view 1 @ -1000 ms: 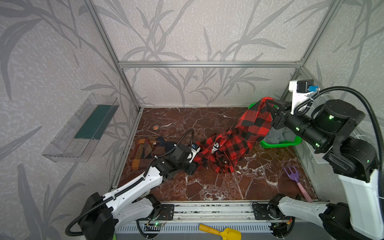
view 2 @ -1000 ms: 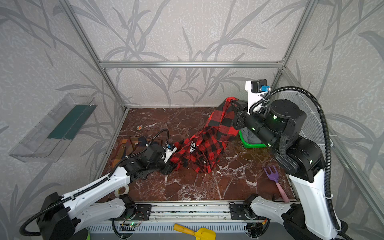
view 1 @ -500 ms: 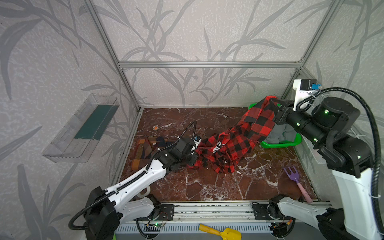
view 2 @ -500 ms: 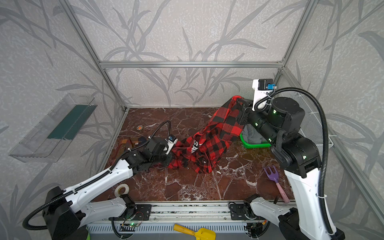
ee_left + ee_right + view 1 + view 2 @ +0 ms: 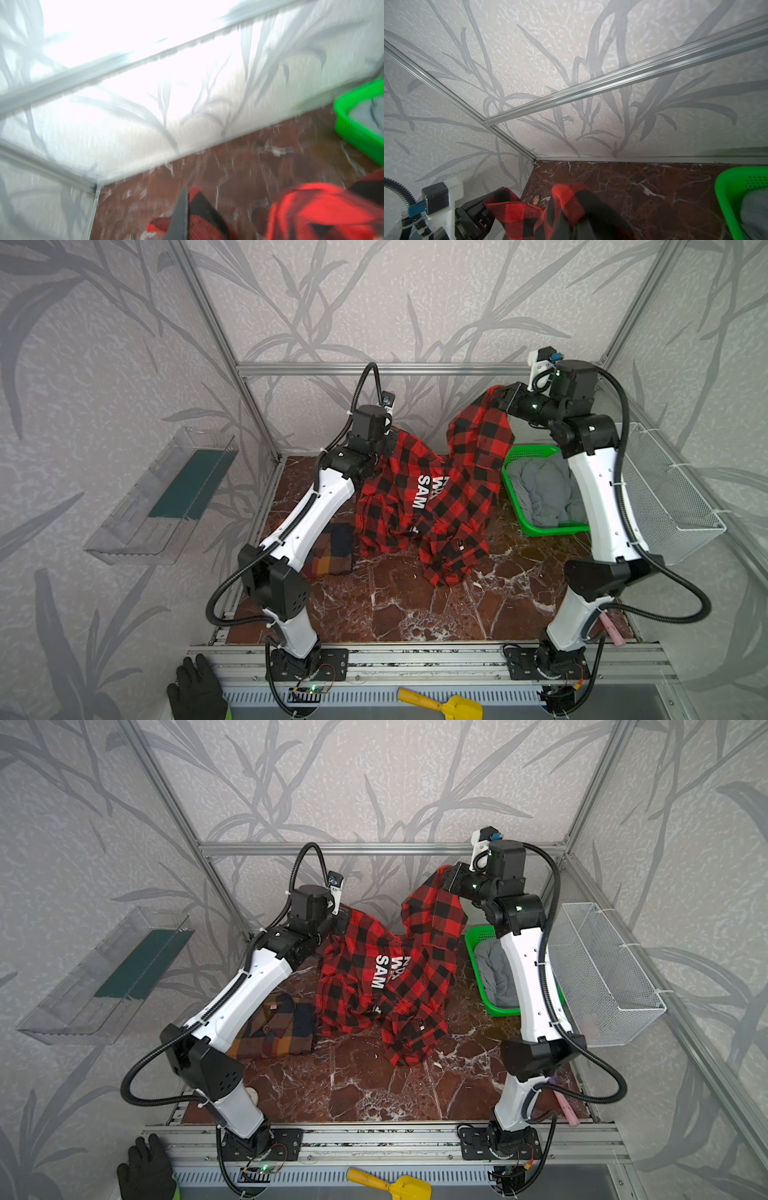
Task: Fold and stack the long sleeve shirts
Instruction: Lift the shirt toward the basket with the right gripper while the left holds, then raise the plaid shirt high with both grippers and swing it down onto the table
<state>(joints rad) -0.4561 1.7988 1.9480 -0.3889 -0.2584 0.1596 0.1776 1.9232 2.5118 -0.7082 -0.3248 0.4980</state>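
Green plastic basket [image 5: 540, 528] at the far right of the table [image 5: 395, 614] holds a crumpled grey cloth [image 5: 540, 489]. The right arm crosses in front and hides the basket's right part in both top views. A white wire basket [image 5: 665, 497] hangs on the right wall. A faint pink patch shows through its mesh in a top view [image 5: 588, 1023], perhaps something inside, too dim to name. A clear tray [image 5: 166, 497] on the left wall carries a dark green sheet [image 5: 187, 485].

The red shirt [image 5: 436, 497] hangs in the air between the two arms, with its lower folds draped on the marble. The left pincer [image 5: 386, 443] is pressed together on one upper edge. The right pincer [image 5: 500, 400], held higher, pinches the other. Cloth buries both sets of fingertips in the top views. White letters "SAM" read clearly, and a second line is folded out of reading.

The plaid shirt [image 5: 274, 1027] lies folded flat at the left, just beside the red hem and half hidden under the left arm.

The left wrist view is blurred, showing one grey finger [image 5: 180, 216] with checked cloth against it. In the right wrist view, cloth covers the pincer only partly.

A pink handle [image 5: 611, 628] is partly covered by the right arm's base. A black glove [image 5: 195, 689] and a yellow scoop [image 5: 440, 703] lie below the front rail.
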